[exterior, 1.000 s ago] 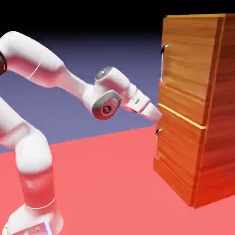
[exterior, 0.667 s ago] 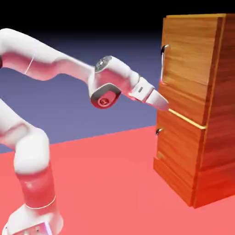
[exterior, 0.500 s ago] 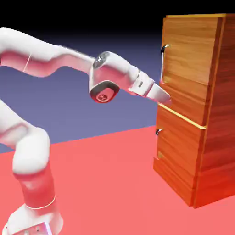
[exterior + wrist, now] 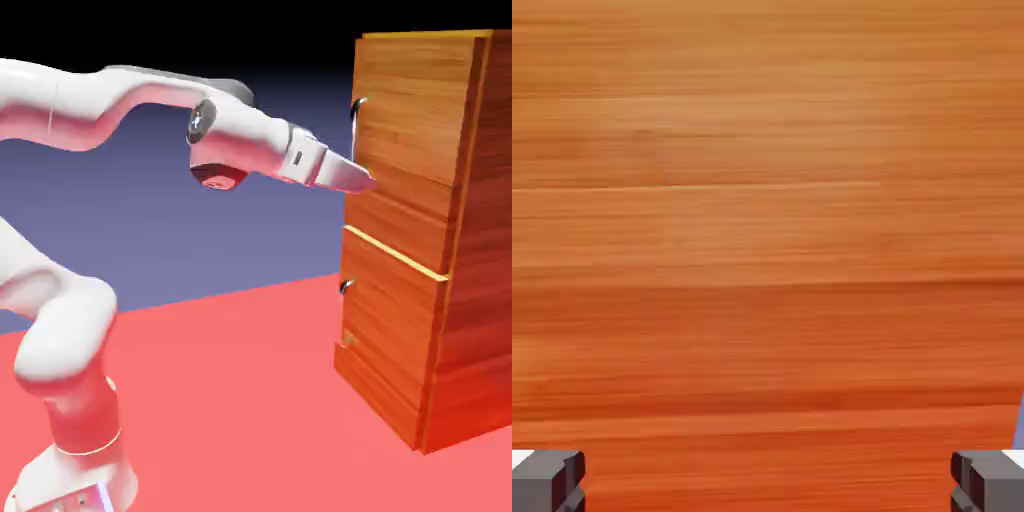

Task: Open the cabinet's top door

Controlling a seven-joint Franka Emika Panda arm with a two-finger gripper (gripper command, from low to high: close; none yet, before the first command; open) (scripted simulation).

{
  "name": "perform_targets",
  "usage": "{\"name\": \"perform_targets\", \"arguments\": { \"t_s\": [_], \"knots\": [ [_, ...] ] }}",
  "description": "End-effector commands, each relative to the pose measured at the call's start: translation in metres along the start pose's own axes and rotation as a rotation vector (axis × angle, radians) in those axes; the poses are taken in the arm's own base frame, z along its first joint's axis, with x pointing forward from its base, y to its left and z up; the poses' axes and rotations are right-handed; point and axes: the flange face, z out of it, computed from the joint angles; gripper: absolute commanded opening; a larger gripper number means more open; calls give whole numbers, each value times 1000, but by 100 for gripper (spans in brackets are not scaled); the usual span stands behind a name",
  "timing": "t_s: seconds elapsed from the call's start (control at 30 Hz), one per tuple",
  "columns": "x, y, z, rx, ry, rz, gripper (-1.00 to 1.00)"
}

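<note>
A: Why level with the upper panel, pointing straight into the cabinet [image 4: 430, 230]?

B: Lined up for the top door [image 4: 415, 110], by the look of it. Needs the silver handle [image 4: 354, 130] between the 2 fingers, so aimed flat at the front face rather than down at the red table [image 4: 230, 400].

A: State of the gripper [image 4: 362, 180]?

B: Spread wide, empty. In the hand view, 2 grey fingertips [image 4: 547, 480] sitting at opposite bottom corners, nothing but wood grain between. Holding nothing.

A: Why so wide?

B: Probably to leave room for the bar to pass in before closing. Only a judgement.

A: Where does the handle sit from the hand?

B: Just above the fingertips and very slightly back toward the wrist in the exterior view, near the lower end of the bar. Close, but cannot tell whether touching. Not visible at all in the hand view, so not yet framed between the fingers.

A: And the door itself?

B: Dead ahead, filling the hand camera with orange-brown grain. Looks shut, flush with the cabinet front. Tip clearly above the seam with the lower door [image 4: 385, 320].

A: The small dark handle [image 4: 345, 286]?

B: Well below the hand, on the lower door. Not the target.

A: Next need?

B: Likely a small shift upward to bring the bar between the fingers, then a squeeze.
</note>
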Motion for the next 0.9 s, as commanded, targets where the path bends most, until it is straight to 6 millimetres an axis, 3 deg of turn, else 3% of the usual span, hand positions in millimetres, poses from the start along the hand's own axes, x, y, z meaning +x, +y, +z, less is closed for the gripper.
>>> {"name": "perform_targets", "arguments": {
  "t_s": [0.0, 0.4, 0.87],
  "knots": [
    [0, -2, -1, 8, 10, 0, 0],
    [-18, -30, -6, 103, 119, 0, 0],
    [-68, -68, 10, 190, 220, -8, 0]
  ]
}}
